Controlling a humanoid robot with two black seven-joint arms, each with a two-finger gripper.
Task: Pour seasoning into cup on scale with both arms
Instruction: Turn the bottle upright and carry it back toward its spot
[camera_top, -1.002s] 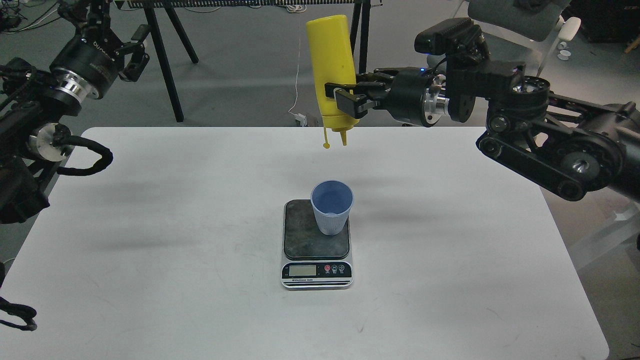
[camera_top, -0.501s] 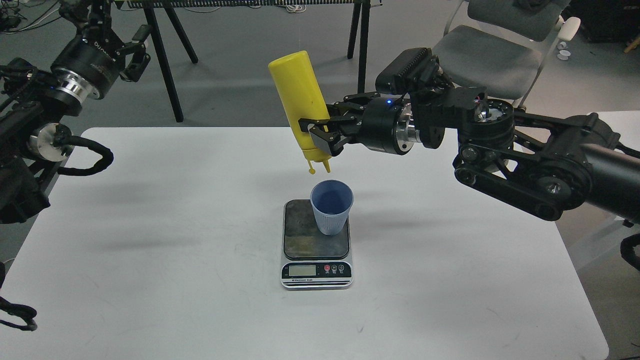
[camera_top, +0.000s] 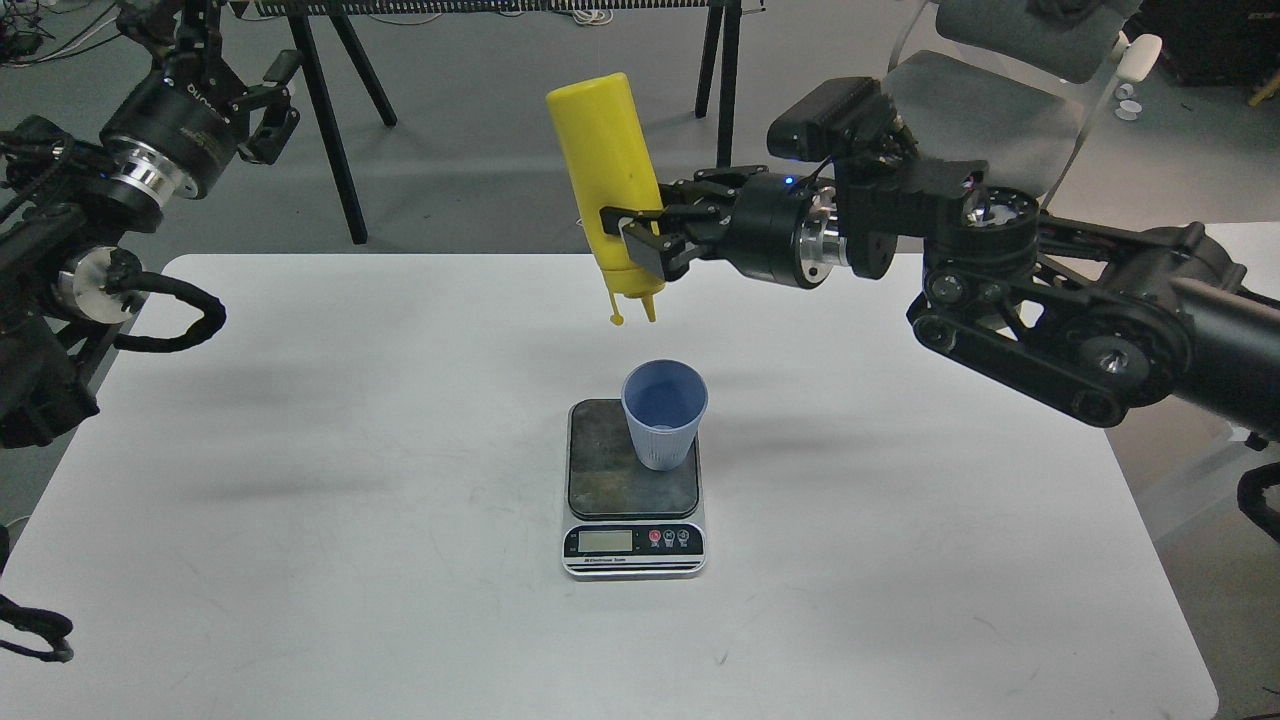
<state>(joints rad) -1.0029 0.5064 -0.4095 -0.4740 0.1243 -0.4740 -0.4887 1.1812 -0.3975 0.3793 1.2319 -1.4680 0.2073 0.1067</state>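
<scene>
Sitting nearest on the white surface (camera_top: 300, 560) is the scale (camera_top: 633, 485), its silver front and display facing the viewer, and the light-blue cup (camera_top: 664, 414) is standing upright on the dark plate, toward the plate's far right part, its mouth open and looking empty from this angle. Hanging above and beyond the cup, clear of it, is the seasoning (camera_top: 612, 185), turned upside down with its nozzle pointing down and its loose cap strap dangling beside the nozzle; the bottle is leaning, its base tipping up and to the left. The right hand (camera_top: 640, 240) is pinching the bottle low on its body, near the nozzle end, with one finger on each side. Farther off at the upper left, the left hand (camera_top: 262, 105) is hanging well apart from everything, and its fingers are appearing spread around nothing.

The pouring step is looking to be ending, with no stream showing. The nozzle is appearing to sit a little left of and beyond the cup's mouth, and the next move is likely calling for taking the bottle away from the cup to the right, then turning it nozzle up.
</scene>
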